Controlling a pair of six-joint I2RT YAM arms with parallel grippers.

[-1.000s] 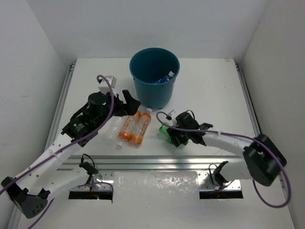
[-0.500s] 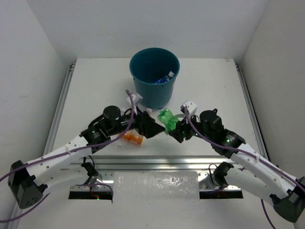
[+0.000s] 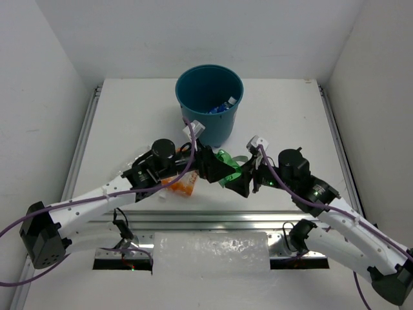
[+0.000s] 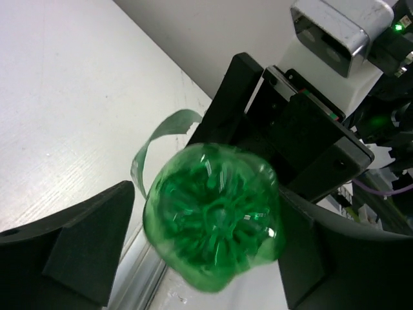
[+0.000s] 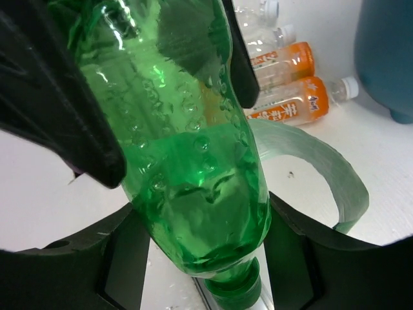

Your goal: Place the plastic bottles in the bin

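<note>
The green bottle (image 3: 224,159) hangs above the table's front middle, between my two grippers. My right gripper (image 5: 200,258) is shut on its shoulder, just above the green cap (image 5: 240,294). My left gripper (image 4: 206,248) stands open around the bottle's base (image 4: 213,213), with a thin gap on its left side. A loose pale green label strip (image 5: 319,161) curls off the bottle. Two orange bottles (image 5: 287,84) lie on the table, with clear ones (image 5: 261,26) beyond. The teal bin (image 3: 210,126) stands behind, a blue-labelled bottle (image 3: 222,106) inside it.
The left arm (image 3: 103,194) lies over the orange bottles (image 3: 184,187) in the top view. A metal rail (image 3: 213,219) runs along the table's near edge. White walls close in the table on three sides.
The right gripper lifted the green bottle off the table and carried it toward the middle. The left gripper swung away from the orange bottles and came around the green bottle's base.
</note>
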